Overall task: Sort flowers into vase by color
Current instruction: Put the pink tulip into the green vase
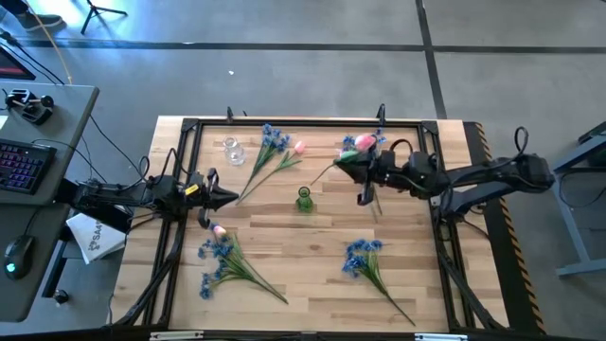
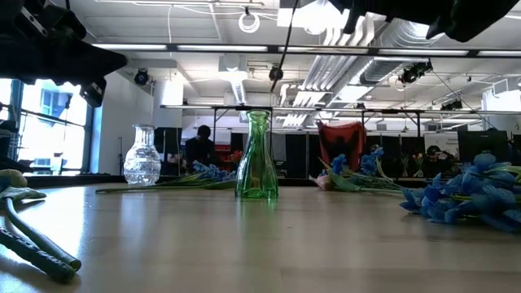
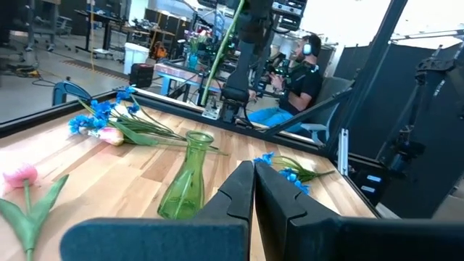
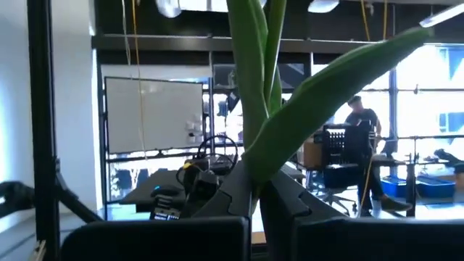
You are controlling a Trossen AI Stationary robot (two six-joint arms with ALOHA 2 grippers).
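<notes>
Currently one flower is in hand: the right gripper point(image 1: 365, 163) is clamped on the stem of a pink tulip point(image 1: 364, 143), whose broad green leaves point(image 4: 290, 109) rise straight up between its dark fingers in the right wrist view. From above, this gripper sits at the table's far right-centre, with the bloom beside a blue spray point(image 1: 378, 140) that seems to lie on the wood under or just beside it; whether that spray is also gripped cannot be told.

Green vase point(image 1: 304, 199) stands upright at the table's centre, empty. Clear glass vase point(image 1: 232, 150) stands upright at the far left, also empty as far as the low view shows. The held tulip is near the green vase but not above its mouth.

Remaining flowers lie flat on the wooden table point(image 1: 312, 275): a blue spray with a pink tulip point(image 1: 299, 147) between the two vases, a blue bunch with a pink tulip point(image 1: 219, 230) at the near left, and a blue spray point(image 1: 364, 254) at the near right.

Left gripper point(image 1: 227, 197) waits at the left of the table, fingers pressed together on nothing, pointing toward the green vase.

Judgement: sorting has barely begun. No stem stands in either vase; the first insertion is pending, and all others remain.
</notes>
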